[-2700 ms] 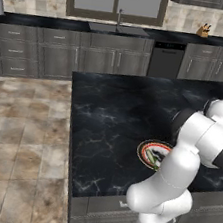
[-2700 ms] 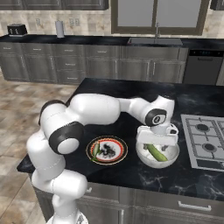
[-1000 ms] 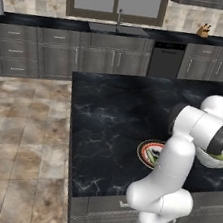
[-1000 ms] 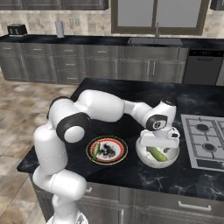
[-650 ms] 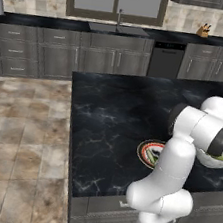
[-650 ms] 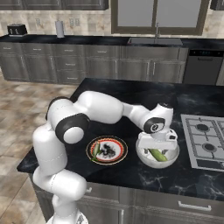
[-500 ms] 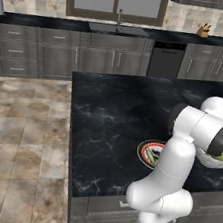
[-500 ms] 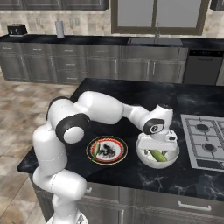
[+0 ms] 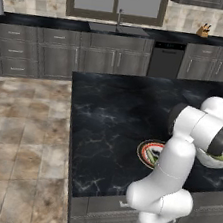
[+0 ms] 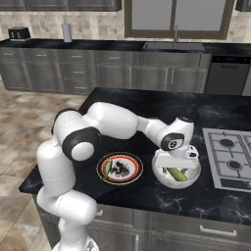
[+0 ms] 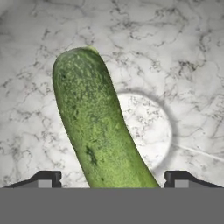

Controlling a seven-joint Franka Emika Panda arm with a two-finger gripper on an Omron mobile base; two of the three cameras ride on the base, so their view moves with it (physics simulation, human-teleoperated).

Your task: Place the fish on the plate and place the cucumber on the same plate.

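Pincer [image 11: 112,183]: spread, one tip on each side of the cucumber, down inside the white bowl [image 10: 162,176].
Plate [image 10: 133,161]: on the counter [image 10: 162,112], just left of the bowl.
Fish [image 10: 108,168]: lying on the plate's left part.
Cucumber [image 11: 98,127]: in the bowl, between the tips.

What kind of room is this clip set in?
A rendered home kitchen, it seems: a dark marble island with a gas cooktop, and a sink below a window on the far counter. A plate and a white bowl sit on the island.
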